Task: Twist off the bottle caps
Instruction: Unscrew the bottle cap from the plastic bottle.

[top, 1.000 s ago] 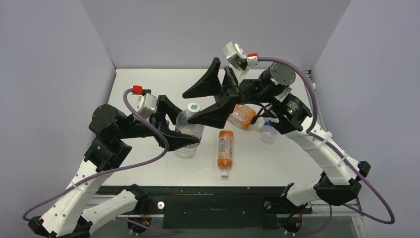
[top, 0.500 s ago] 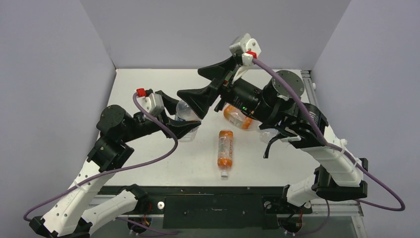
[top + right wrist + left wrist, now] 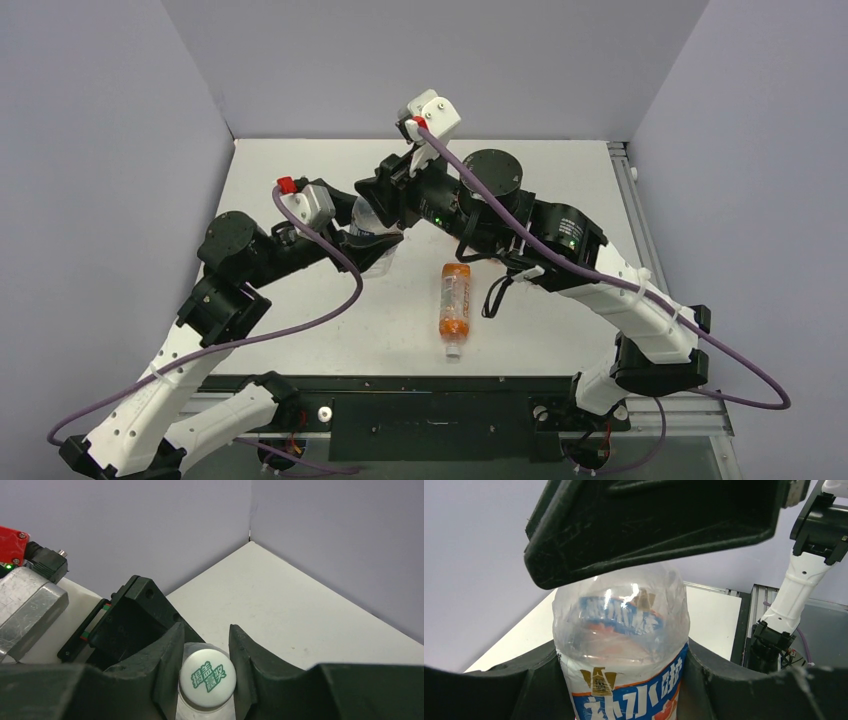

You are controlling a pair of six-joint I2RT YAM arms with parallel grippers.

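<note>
Gripping the clear bottle (image 3: pixel 621 630) from both sides, the left gripper (image 3: pixel 372 248) has its two dark fingers pressed against the red-white-blue label, just below the bottle's shoulder. The bottle stands upright between those jaws, and its rounded upper part rises above them.

The right gripper (image 3: pixel 206 676) sits on top of that same bottle. Its jaws are closed on the white cap with a green mark (image 3: pixel 207 677), with one finger touching each side of the cap's rim. The printed top of the cap faces the right wrist camera and lies squarely between the fingertips. From the left wrist, the underside of the right gripper covers the bottle's neck, so the cap itself is hidden in that view.

Well apart from both pairs of jaws, on the near side of them, a slim orange bottle (image 3: pixel 455 298) lies flat on the white table (image 3: pixel 320 165). Its small white cap (image 3: pixel 453 350) points toward the arm bases and no finger touches it.
</note>
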